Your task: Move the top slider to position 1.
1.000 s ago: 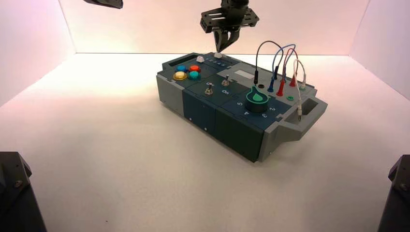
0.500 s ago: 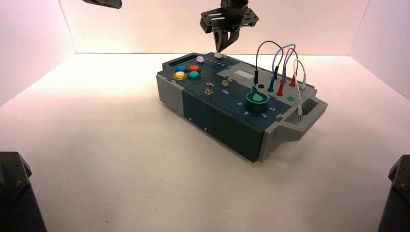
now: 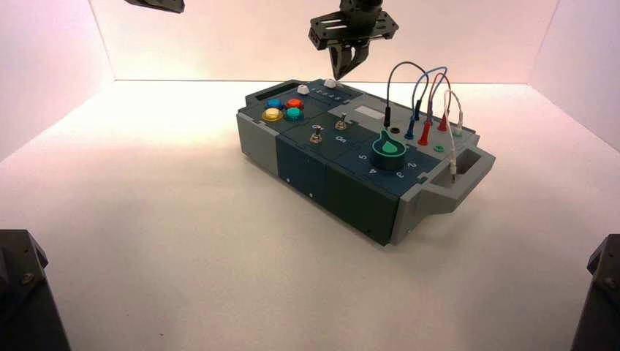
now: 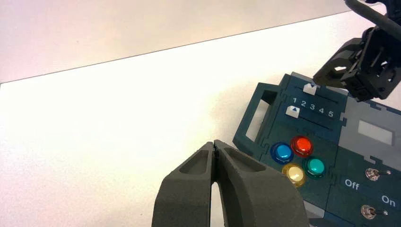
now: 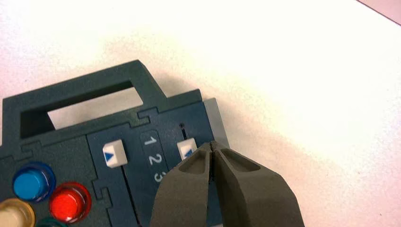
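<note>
A white counter ringed by pale walls carries the box, and the top slider, a tiny blocky white knob on the dark blue panel at the box's far edge, sits in the right wrist view about level with position 2. It should be light, rigid and stiff on its track, best nudged on its side face rather than pinched. The right end effector hovers just above it, fingers clenched together and pointing down, while the left end effector, likewise clenched empty, waits high off to the left.
</note>
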Robot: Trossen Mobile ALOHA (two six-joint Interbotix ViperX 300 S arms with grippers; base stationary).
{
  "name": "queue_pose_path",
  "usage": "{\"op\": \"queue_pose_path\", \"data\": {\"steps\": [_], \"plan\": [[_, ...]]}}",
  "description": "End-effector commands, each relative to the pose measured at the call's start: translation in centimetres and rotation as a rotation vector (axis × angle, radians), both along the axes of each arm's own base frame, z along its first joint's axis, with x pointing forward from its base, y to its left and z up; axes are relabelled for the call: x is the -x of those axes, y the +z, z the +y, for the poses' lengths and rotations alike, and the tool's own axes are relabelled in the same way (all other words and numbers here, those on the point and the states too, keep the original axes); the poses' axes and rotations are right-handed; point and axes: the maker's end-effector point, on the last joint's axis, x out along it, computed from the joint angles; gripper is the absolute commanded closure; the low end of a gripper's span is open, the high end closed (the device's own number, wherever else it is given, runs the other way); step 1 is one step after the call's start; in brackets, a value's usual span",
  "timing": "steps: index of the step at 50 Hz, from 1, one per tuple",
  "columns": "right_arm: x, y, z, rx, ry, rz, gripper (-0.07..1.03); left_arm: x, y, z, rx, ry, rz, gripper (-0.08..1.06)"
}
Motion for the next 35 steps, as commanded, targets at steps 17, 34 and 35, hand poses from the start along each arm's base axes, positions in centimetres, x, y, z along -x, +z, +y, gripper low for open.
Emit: {"op": "queue_pose_path", "data": {"steps": [17, 34, 35], "plan": [[0.7, 2.8, 0.3, -0.036, -0.007, -0.035, 0.98, -0.8, 1.6, 0.0, 0.005, 0.004, -0.048, 1.01], [0.6, 3.0, 1.3, -0.051, 0.002, -0.041, 0.98, -0.8, 1.6, 0.0, 0.005, 0.002, -0.048, 1.01], [0.6, 3.0, 1.4, -0.05, 0.005, -0.041, 0.98, -0.8, 1.6, 0.0, 0.005, 0.004, -0.048, 1.01]]}}
